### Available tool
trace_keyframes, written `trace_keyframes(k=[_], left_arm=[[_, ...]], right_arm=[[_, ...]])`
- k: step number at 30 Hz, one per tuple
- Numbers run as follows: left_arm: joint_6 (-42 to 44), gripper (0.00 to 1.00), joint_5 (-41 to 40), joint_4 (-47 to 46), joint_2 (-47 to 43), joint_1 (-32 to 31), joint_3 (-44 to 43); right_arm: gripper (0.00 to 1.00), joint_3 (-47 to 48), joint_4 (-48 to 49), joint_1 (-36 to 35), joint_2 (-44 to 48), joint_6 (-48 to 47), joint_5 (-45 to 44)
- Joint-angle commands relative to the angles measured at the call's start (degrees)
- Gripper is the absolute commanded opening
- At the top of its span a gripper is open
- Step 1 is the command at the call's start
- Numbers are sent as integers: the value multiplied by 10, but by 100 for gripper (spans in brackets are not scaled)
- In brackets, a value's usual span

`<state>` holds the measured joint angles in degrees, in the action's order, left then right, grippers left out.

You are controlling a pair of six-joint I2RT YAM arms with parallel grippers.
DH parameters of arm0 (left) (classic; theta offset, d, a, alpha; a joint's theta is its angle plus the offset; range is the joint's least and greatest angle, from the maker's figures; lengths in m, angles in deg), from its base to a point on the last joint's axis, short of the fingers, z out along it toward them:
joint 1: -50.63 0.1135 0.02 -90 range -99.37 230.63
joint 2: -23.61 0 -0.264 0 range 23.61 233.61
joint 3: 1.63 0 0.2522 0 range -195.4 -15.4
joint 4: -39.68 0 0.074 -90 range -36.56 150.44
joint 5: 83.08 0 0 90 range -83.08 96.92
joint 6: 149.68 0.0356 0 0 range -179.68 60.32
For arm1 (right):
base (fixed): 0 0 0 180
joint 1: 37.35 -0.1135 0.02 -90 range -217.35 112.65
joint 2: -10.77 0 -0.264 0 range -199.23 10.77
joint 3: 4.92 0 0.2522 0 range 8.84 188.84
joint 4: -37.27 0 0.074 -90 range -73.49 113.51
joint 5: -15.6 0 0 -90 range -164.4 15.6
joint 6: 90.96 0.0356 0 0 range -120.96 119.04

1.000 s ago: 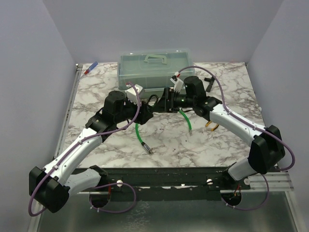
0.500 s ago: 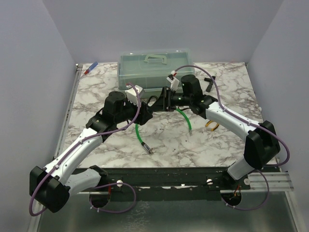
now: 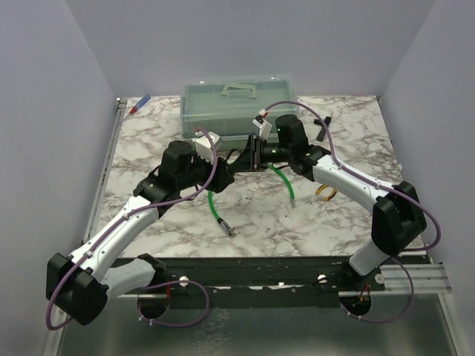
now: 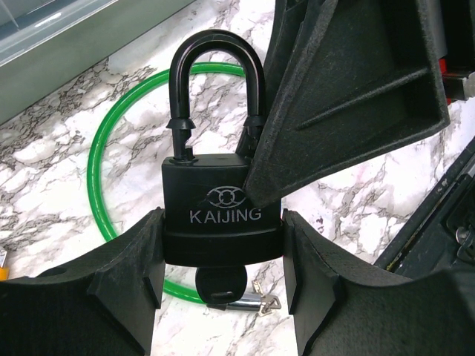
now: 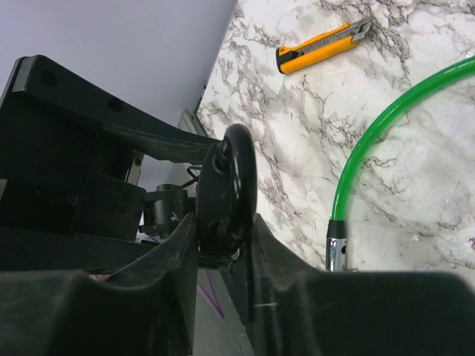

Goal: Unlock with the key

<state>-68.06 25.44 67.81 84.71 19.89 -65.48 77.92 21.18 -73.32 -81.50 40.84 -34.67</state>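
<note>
My left gripper point(image 4: 223, 252) is shut on the body of the black padlock point(image 4: 221, 204), marked KAIJING, and holds it above the table. The key point(image 4: 220, 285) sticks in the padlock's underside. Its round black head shows. The black shackle point(image 4: 215, 46) points away, and its left leg looks lifted out of the body. My right gripper point(image 5: 226, 226) is shut on the shackle point(image 5: 236, 174). One of its fingers point(image 4: 349, 81) covers the shackle's right leg. In the top view both grippers point(image 3: 249, 157) meet mid-table.
A clear lidded box point(image 3: 239, 104) stands just behind the grippers. A green cable point(image 3: 214, 206) loops on the marble under them. An orange utility knife point(image 5: 323, 46) lies to the right, a black T-shaped tool point(image 3: 320, 126) at the back right, and a red-blue pen point(image 3: 139, 104) at the back left.
My right arm has shifted slightly left and back, its wrist turning while staying at the padlock. The left arm has held still.
</note>
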Motion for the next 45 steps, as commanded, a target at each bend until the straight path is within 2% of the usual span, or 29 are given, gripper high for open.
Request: trace_keyframes(k=[1,4,6,8,11,17,26,34,38,40,45], left_arm=[[0,5,9,-72,-12,-1,-5],[1,29,6,-61,-12,-1,-10],[21,61,39,-27,-11,-1,-23],[35,81,59,-3,-16,1,-30],[56,95,98,23,-32,5,-34],[54,98,199,31,-68,10,-29],[51,90,334,31,-58,36,-41],[3,81,437,-38,-44,39,-38],[-15,78,457,-63,-46,39,-30],[-32,74,458,-86,-45,39,-23],[-87,51,430,-132,-26,39,-15]], right_arm=[[17,8,10,-7,-13,0,13],[5,3,15,-7,-6,-4,16],[0,-4,18,-7,4,-15,12],[0,-13,40,-6,14,-34,18],[0,-30,61,-3,40,-66,15],[0,-70,96,11,110,-126,53],[0,-118,110,13,240,-206,158],[0,-134,146,12,240,-187,196],[0,-135,157,13,237,-181,197],[0,-134,164,12,233,-175,197],[0,-135,188,12,225,-161,213]])
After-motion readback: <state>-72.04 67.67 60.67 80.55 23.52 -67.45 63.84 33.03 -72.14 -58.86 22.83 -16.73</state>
